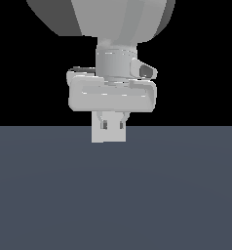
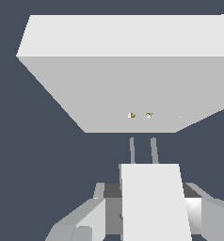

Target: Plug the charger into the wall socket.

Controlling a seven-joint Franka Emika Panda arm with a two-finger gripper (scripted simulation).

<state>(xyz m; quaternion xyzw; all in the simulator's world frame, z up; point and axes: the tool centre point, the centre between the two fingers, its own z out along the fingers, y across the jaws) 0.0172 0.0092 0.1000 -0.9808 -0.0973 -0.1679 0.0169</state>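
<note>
In the wrist view my gripper (image 2: 151,214) is shut on the charger (image 2: 154,202), a white elongated block lying between the two fingers (image 2: 85,221). Its two thin grey prongs (image 2: 132,150) point at the wall socket (image 2: 132,84), a big white upright plate with two tiny yellowish dots (image 2: 132,115). The prongs sit roughly in line with the dots, their tips a short way off the plate's face. In the exterior view the gripper (image 1: 113,128) hangs low in front of the wall socket (image 1: 108,136); the charger merges with the white there.
A dark grey-blue floor (image 1: 116,195) spreads under everything. The arm's large grey body (image 1: 113,19) fills the top of the exterior view. Nothing else shows.
</note>
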